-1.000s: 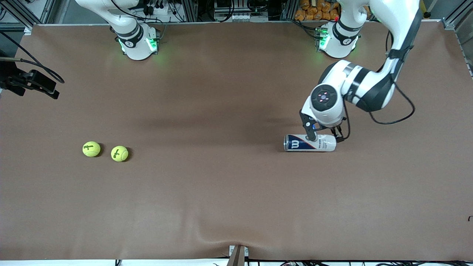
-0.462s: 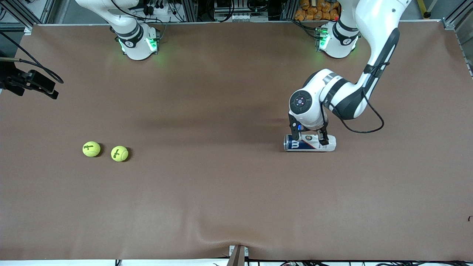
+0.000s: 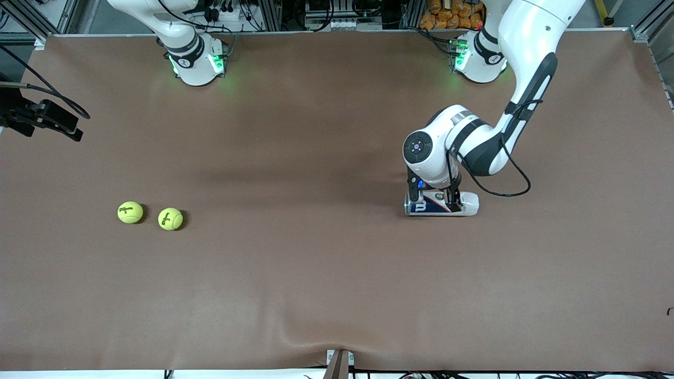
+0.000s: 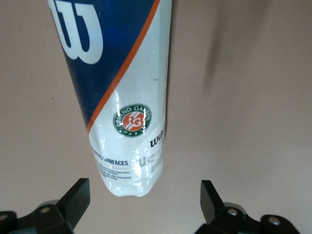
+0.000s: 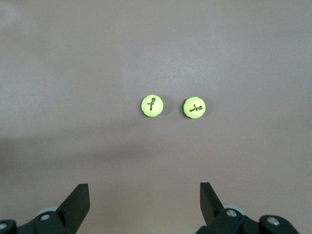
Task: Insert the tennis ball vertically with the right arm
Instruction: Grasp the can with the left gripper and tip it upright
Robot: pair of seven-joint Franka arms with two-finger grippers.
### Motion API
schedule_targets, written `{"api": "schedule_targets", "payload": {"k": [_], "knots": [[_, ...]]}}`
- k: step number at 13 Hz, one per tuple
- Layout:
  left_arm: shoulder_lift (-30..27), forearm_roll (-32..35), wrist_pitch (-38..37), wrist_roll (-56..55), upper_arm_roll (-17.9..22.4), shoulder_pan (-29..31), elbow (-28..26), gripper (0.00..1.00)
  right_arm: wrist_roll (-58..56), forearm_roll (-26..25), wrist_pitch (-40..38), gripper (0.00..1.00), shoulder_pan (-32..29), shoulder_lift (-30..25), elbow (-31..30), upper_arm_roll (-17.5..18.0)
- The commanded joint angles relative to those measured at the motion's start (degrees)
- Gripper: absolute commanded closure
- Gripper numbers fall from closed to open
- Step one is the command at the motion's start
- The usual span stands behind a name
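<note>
Two tennis balls (image 3: 130, 212) (image 3: 170, 219), one can (image 3: 441, 204), two arms.

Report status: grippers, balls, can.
Left gripper open, above the tennis ball can, which lies on its side. Right gripper open, high over the two tennis balls, both loose on the table. Nothing in the way.

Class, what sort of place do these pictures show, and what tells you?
Probably a robotics lab: two arms bolted along a brown-covered table, aluminium framing and cabling by their bases, and only tennis balls and a ball can as test props.
</note>
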Motion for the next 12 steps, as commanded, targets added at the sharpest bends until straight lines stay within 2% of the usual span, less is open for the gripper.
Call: {"api": "schedule_targets", "payload": {"k": [1, 12], "knots": [[1.4, 1.6, 0.9, -0.4, 0.1, -0.4, 0.8, 0.00, -0.1, 0.8, -0.5, 0.00, -0.9, 0.2, 0.6, 0.4], [5.5, 9.2, 0.9, -6.3, 0.1, -1.9, 1.8, 0.00, 0.1, 0.8, -0.5, 0.00, -0.9, 0.2, 0.6, 0.4]]}}
